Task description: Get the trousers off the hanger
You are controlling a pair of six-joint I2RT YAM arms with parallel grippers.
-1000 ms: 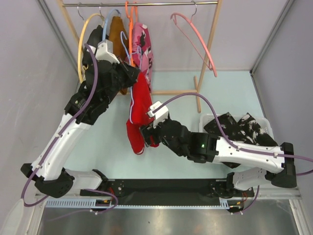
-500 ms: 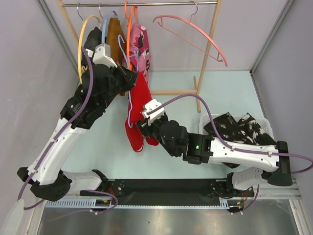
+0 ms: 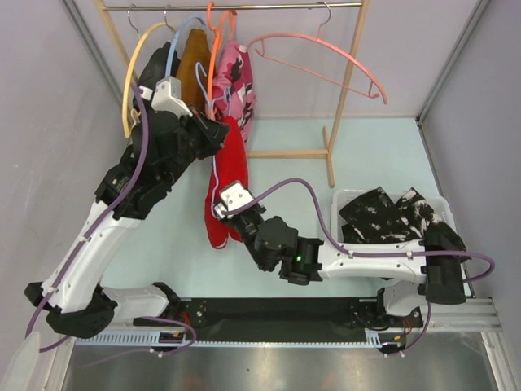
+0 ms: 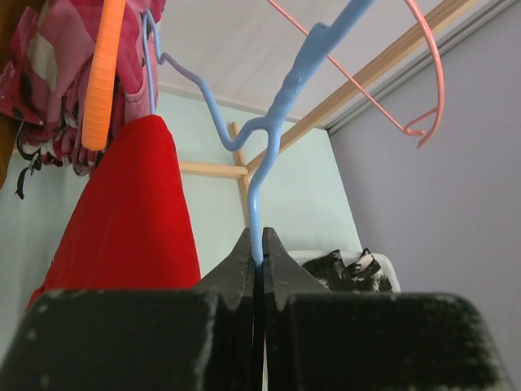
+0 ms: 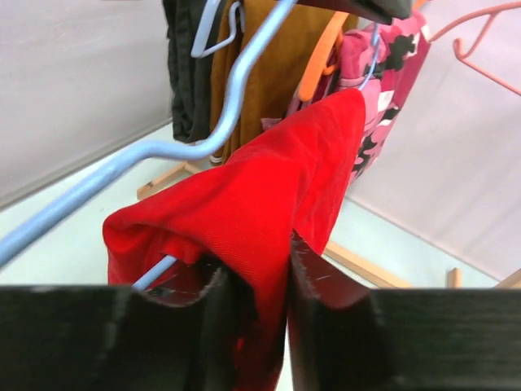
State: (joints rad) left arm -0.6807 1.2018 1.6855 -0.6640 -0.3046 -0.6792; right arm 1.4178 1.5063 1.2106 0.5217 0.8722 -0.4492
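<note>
The red trousers [image 3: 225,167] hang folded over a light blue hanger [image 3: 172,42] below the rail. My left gripper [image 3: 213,130] is shut on that blue hanger's thin wire [image 4: 269,138], its jaws pinched together around it [image 4: 256,244]. My right gripper [image 3: 225,218] is low on the red trousers [image 5: 269,187], and its jaws are closing on a fold of the red cloth [image 5: 260,261]. The blue hanger bar [image 5: 220,114] runs just left of that fold. The black trousers with white splotches [image 3: 391,213] lie in a white bin [image 3: 444,199] at the right.
A wooden rack [image 3: 346,90] holds a yellow hanger [image 3: 130,77], a mustard-brown garment [image 3: 194,49], an orange hanger [image 3: 215,57] with a pink floral garment [image 3: 238,73], and a bare pink hanger [image 3: 326,69] swung out to the right. Grey walls close in on both sides.
My right arm has moved left along the red trousers and its jaws are closing on the cloth. The pink hanger has swung up and out. The left arm has shifted slightly.
</note>
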